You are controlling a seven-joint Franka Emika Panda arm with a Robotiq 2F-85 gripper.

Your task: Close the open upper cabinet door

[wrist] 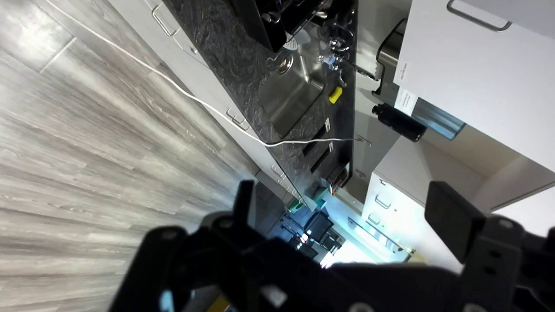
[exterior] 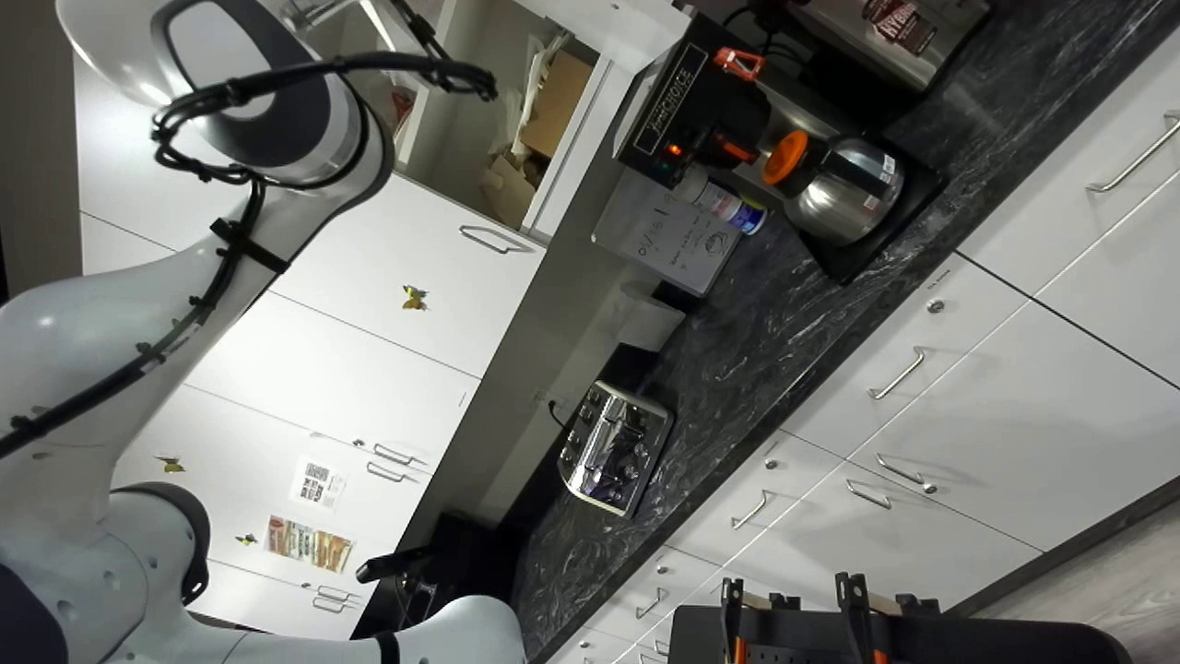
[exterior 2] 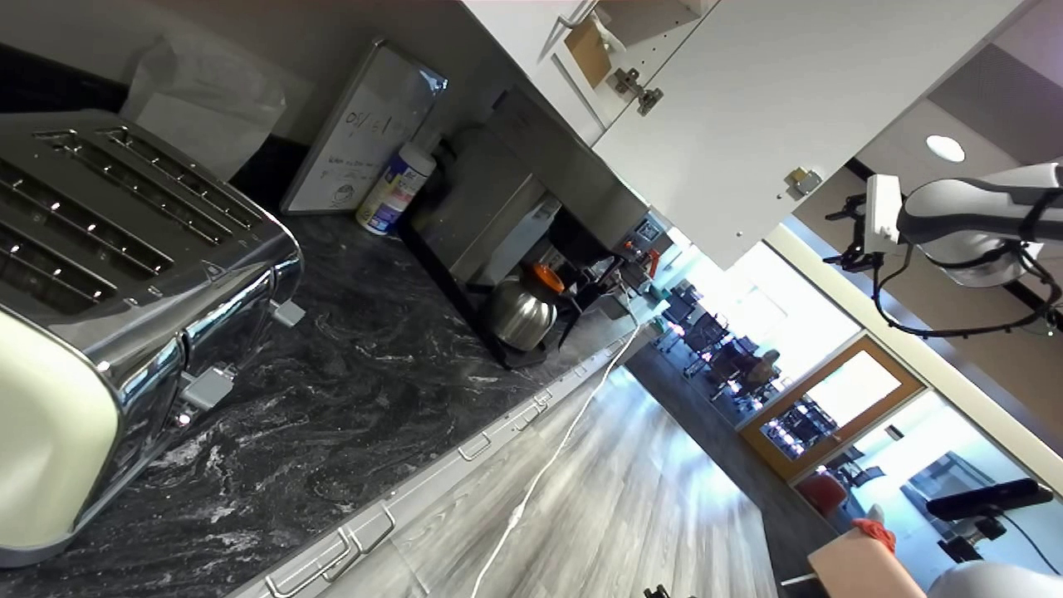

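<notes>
Upper cabinet door (exterior 2: 789, 100) is up high in an exterior view, standing open: a flat, smooth, white board. Nearest is a toaster (exterior 2: 124, 332) with shiny metal and a round-cornered cream end. It stands on the worktop (exterior 2: 357, 399), which is black with swirly white lines, like stone. Past the toaster a flat whiteboard (exterior 2: 353, 137) stands just beside a round tub (exterior 2: 397, 189). Farther on sits a fat, round steel coffee pot (exterior 2: 519, 314) with an orange lid. Above is the open cabinet (exterior 2: 652, 18), and a metal hinge (exterior 2: 638, 90) joins it to the door. The door's free side points away from the cabinet, out to the room. Its long side runs upward, slanting to the top right in this leaning view. The hand (exterior 2: 833, 238) hangs beyond that free side, apart from the door; its black fingers (wrist: 453, 223) are spread wide in the wrist view.
</notes>
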